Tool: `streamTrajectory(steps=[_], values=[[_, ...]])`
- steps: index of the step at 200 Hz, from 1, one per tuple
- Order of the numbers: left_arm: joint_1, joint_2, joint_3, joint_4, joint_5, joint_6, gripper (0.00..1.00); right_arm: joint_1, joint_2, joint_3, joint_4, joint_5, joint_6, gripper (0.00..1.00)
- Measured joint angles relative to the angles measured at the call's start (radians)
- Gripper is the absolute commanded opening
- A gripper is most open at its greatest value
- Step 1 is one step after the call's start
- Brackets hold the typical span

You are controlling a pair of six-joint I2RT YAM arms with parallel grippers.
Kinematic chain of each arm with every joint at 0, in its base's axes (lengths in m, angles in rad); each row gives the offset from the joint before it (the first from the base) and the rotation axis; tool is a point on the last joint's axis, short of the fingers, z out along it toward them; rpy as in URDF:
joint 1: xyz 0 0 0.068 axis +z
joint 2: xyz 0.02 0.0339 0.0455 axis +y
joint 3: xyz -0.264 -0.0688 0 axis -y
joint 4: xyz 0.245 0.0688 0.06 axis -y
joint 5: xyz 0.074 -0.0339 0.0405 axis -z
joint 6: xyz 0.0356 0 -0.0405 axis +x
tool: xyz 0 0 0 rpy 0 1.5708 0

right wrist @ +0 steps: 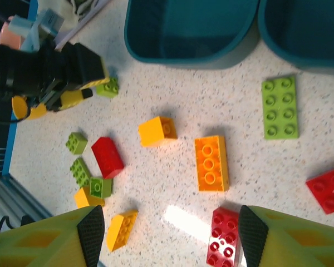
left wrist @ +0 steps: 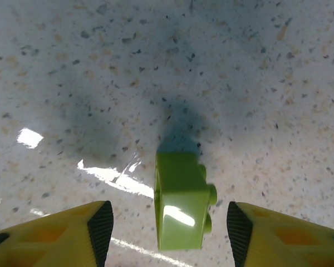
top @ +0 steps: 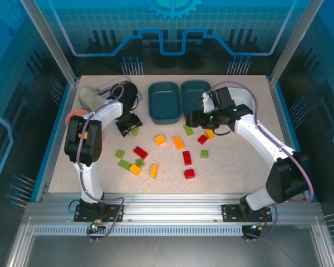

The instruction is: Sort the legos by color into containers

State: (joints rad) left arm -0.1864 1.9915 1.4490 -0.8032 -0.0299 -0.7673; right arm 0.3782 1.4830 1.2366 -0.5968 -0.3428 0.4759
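A light green lego point(left wrist: 181, 200) lies on its side on the speckled table between my left gripper's point(left wrist: 170, 225) fingers, with a gap on each side; the gripper is open. From above, that gripper point(top: 128, 125) sits left of the two dark teal containers point(top: 163, 102) point(top: 195, 93), the green brick point(top: 135, 132) at its tip. My right gripper point(right wrist: 171, 233) hangs open high over the pile, nothing between its fingers. Below it lie an orange brick point(right wrist: 211, 163), a red brick point(right wrist: 225, 245) and a green plate point(right wrist: 280, 107). Both teal tubs look empty.
Red, orange and green bricks are scattered over the table's middle point(top: 156, 158). A greyish cloth point(top: 91, 95) and a pink bowl point(top: 72, 114) lie at the far left behind the left arm. Blue frame rails edge the table.
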Motion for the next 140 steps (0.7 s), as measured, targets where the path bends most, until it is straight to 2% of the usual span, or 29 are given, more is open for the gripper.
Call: streamTrajectory(steps=[36, 57, 97, 140], values=[[0.0, 0.029, 0.002, 0.011, 0.0, 0.008, 0.29, 0.002, -0.043, -0.021, 0.001, -0.01, 0.014, 0.66], [0.0, 0.03, 0.002, 0.021, -0.001, 0.011, 0.21, 0.002, -0.052, -0.022, 0.006, -0.01, 0.019, 0.65], [-0.015, -0.001, 0.024, -0.012, -0.035, 0.025, 0.2, 0.002, -0.052, -0.022, 0.007, 0.01, 0.027, 0.62], [-0.119, -0.009, 0.318, -0.056, -0.056, 0.056, 0.21, -0.006, -0.055, -0.049, 0.061, 0.049, 0.086, 0.62]])
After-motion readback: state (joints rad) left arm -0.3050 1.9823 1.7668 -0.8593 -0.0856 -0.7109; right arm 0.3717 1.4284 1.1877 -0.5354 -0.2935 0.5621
